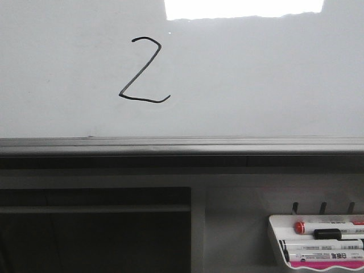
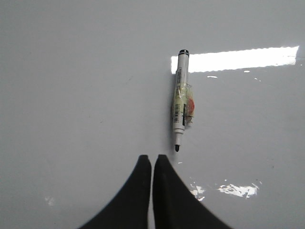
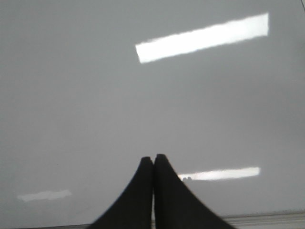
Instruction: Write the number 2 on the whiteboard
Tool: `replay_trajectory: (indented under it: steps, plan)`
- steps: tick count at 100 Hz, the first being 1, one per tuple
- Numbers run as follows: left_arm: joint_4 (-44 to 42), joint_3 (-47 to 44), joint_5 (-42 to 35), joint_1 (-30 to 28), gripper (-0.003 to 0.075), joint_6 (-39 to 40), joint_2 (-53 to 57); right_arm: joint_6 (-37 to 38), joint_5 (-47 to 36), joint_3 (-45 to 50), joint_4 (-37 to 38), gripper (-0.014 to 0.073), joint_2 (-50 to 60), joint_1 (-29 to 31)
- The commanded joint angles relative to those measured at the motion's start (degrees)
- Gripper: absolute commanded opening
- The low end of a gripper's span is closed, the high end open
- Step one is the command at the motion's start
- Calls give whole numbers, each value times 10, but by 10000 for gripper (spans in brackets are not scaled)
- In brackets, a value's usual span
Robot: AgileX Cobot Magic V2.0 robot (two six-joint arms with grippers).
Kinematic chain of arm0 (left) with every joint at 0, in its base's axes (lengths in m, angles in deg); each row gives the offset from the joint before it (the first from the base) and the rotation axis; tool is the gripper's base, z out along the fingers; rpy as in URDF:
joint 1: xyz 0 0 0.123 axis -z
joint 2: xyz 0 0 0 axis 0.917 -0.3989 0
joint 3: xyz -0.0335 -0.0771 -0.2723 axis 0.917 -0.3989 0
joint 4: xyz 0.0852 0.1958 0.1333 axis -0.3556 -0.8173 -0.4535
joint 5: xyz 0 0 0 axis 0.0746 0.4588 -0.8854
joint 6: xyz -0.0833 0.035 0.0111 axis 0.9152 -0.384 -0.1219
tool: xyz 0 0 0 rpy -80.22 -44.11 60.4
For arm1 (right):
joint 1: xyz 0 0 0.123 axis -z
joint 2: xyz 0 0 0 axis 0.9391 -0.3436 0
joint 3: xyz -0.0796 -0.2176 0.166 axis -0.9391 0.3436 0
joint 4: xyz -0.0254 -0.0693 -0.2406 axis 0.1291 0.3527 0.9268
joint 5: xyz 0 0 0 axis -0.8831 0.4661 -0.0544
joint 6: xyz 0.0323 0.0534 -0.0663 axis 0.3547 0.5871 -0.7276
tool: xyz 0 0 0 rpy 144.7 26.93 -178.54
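Observation:
A thin black number 2 (image 1: 143,71) is drawn on the pale whiteboard (image 1: 256,79), left of the middle in the front view. Neither gripper shows in that view. In the left wrist view my left gripper (image 2: 152,158) is shut and empty over a glossy grey surface. An uncapped white marker (image 2: 181,100) with a taped barrel lies loose on that surface, its black tip just beyond and beside the fingertips. In the right wrist view my right gripper (image 3: 153,159) is shut and empty over a plain grey surface.
A grey metal rail (image 1: 182,145) runs under the board. A white marker tray (image 1: 276,236) at the lower right holds several markers. A bright glare patch (image 1: 244,8) sits at the board's top. A dark panel (image 1: 94,233) is at the lower left.

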Motion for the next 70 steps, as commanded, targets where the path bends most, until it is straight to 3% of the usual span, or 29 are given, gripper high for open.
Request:
replay_trajectory:
  steps: [1,27,41,70]
  plan:
    - [1,-7,-41,-2,-20,1,7,0,-57,6,0,-73,6,4]
    - [1,-7,-41,-2,-20,1,7,-9,-59,14,-22,-73,6,4]
    - [1,-7,-41,-2,-20,1,7,-172,-38,14,-162,-73,6,4]
    - [1,-7,-41,-2,-20,1,7,-190,-30,14,-100,-73,11,4]
